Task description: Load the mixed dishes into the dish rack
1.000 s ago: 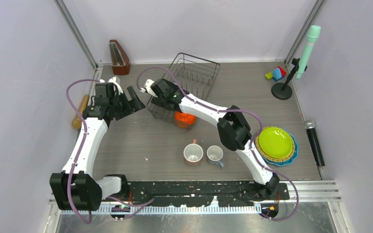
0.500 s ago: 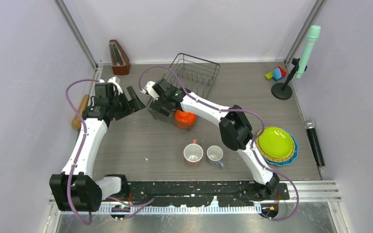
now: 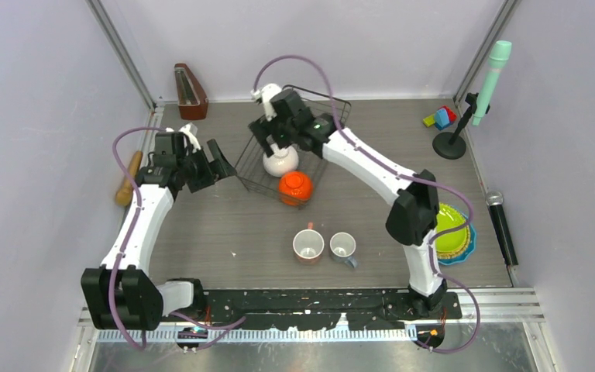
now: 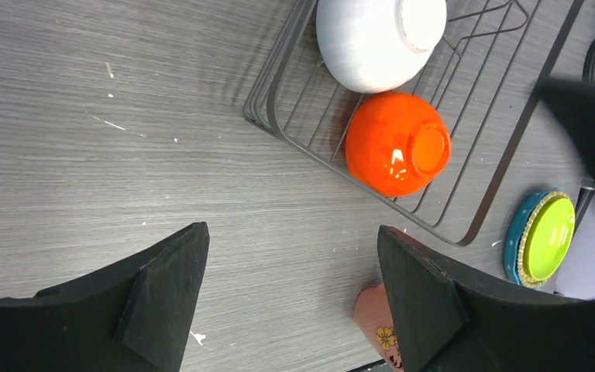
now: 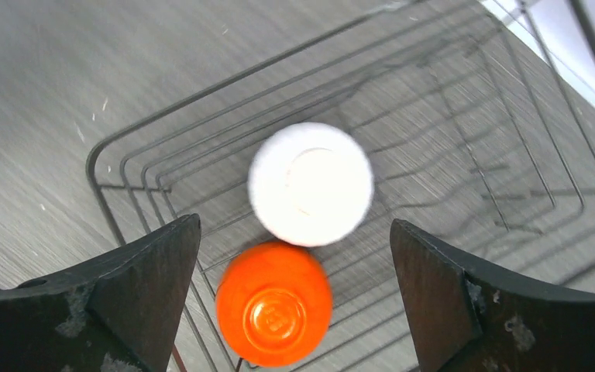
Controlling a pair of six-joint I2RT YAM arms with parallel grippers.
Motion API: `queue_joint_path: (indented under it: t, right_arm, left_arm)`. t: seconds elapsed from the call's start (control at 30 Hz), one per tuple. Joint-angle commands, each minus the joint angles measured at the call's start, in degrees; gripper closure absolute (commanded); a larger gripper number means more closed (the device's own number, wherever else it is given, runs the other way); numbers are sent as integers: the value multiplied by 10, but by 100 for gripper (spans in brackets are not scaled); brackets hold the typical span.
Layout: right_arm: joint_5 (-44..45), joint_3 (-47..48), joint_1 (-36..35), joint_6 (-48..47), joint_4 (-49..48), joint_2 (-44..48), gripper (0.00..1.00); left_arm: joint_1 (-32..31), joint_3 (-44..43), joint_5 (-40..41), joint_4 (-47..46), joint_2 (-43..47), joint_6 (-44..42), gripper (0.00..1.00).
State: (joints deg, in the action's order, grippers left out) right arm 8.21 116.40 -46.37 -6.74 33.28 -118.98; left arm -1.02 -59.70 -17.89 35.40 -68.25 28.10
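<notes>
Ok, top view: dish rack [image 3: 333, 106] sits upper centre and looks tilted. White bowl [image 3: 280, 163] is inside it, upside down. Orange bowl [image 3: 295, 187] is just below it, touching or nearly so, at the rack's lower edge. Pink mug [image 3: 307, 246] and grey mug [image 3: 343, 246] stand side by side lower centre, well apart from the rack. Plate stack [image 3: 455, 232], lime-green on top, is at the right edge, partly behind the right arm [image 3: 414, 209]. Right gripper [image 3: 273, 142] hangs over the white bowl. Left gripper [image 3: 218, 161] is left of the rack, over the table [image 3: 201, 225].

Left wrist view: left gripper [image 4: 294, 287] is spread wide, nothing between the jaws, touching nothing. Both bowls are upper right, within the rack's wire outline.

Right wrist view: right gripper [image 5: 294, 294] is also wide apart and empty, above both bowls and clear of them. Frame is motion-blurred.

Handling guess: everything left is rigid, glossy, probably slick and chippable. Mugs look light, so pinch one wall at the rim, or the handle. Plates are thin and nested, so take the top one by its edge. Expect it to slip or drag the one under it.
</notes>
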Motion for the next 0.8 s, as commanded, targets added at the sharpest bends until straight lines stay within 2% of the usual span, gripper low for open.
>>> queue_joint_path:
  t: [0.0, 0.13, 0.27, 0.37, 0.47, 0.53, 0.6, 0.77]
  right_arm:
    - [37, -6, 51, 186, 36, 64, 2]
    - [97, -66, 91, 274, 83, 146, 1]
    - [47, -176, 183, 351, 105, 237, 1]
    - [39, -279, 220, 366, 100, 304, 1]
    - [94, -351, 234, 360, 84, 383, 1]
    - [119, -399, 243, 371, 84, 419, 0]
    - [129, -418, 260, 390, 96, 449, 0]
    - [145, -437, 314, 415, 141, 510, 0]
  left_arm:
    - [-3, -10, -33, -16, -33, 1, 18]
    - [-23, -20, -23, -20, -45, 14, 19]
    - [-67, -15, 27, -35, -48, 50, 18]
    - [-80, 8, 50, -68, -49, 109, 19]
    - [-94, 50, 60, -128, -46, 182, 21]
    - [-117, 61, 101, -147, -50, 240, 25]
    - [-150, 62, 135, -158, -61, 283, 26]
    - [-198, 31, 212, -114, -106, 360, 28]
